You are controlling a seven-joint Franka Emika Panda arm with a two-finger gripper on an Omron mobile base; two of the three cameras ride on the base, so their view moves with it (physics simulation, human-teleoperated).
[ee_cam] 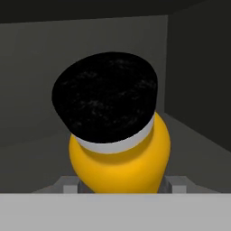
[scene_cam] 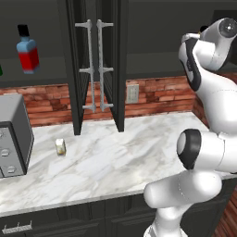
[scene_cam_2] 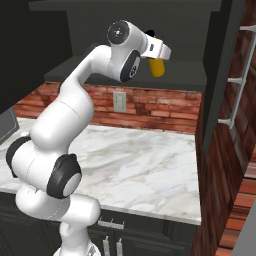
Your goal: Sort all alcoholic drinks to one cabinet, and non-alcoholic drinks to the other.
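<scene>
The claw [scene_cam_2: 159, 59] sits at the upper middle of the right base view, pinching the yellow-orange bottle [scene_cam_2: 157, 67] from the side inside a dark cabinet [scene_cam_2: 190, 50]. In the hand view the bottle's black cap [ee_cam: 104, 97] faces the camera. The blue-and-red bottle [scene_cam: 28, 51] stands at upper left of the left base view; the small cream container [scene_cam: 60, 147] rests on the counter [scene_cam: 120, 152].

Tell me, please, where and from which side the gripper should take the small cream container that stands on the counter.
Grip the small cream container across its two side walls, near the middle, probably coming from straight above. It stands upright and alone on the marble counter, apart from the grey appliance, so nothing blocks a descent. The gripper now holds the yellow bottle, which must be set down first.
</scene>
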